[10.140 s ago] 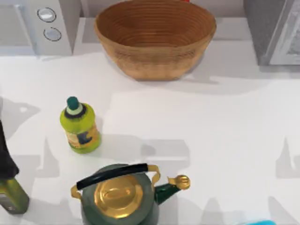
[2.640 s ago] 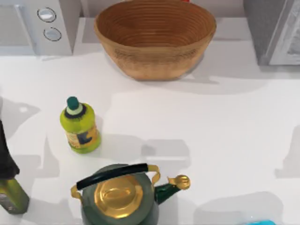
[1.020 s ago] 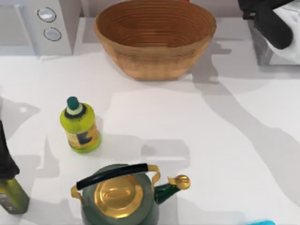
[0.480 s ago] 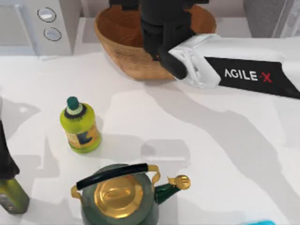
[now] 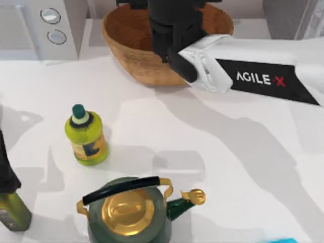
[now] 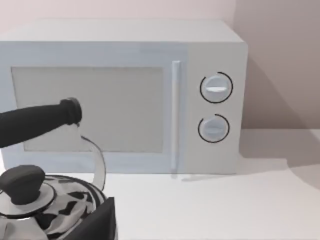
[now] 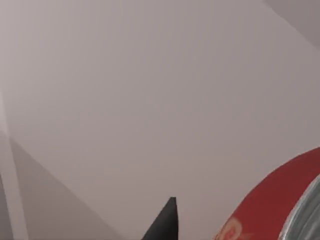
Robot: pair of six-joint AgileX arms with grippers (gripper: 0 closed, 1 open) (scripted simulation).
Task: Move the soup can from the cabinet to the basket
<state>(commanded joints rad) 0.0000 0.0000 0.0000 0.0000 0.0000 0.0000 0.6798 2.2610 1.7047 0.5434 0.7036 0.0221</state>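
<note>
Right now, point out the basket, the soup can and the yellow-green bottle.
basket (image 5: 132,58): top view, outer woven wall.
soup can (image 7: 270,210): right wrist view, red label band.
yellow-green bottle (image 5: 87,137): top view, its labelled body.

The basket (image 5: 132,53) is rough woven wicker, the kettle (image 5: 134,212) is shiny green metal with a gold lid, the bottle (image 5: 87,135) is smooth yellow-green plastic, the soup can (image 7: 280,210) has a shiny silvery rim, and the bench (image 5: 202,152) is smooth matt white.
</note>
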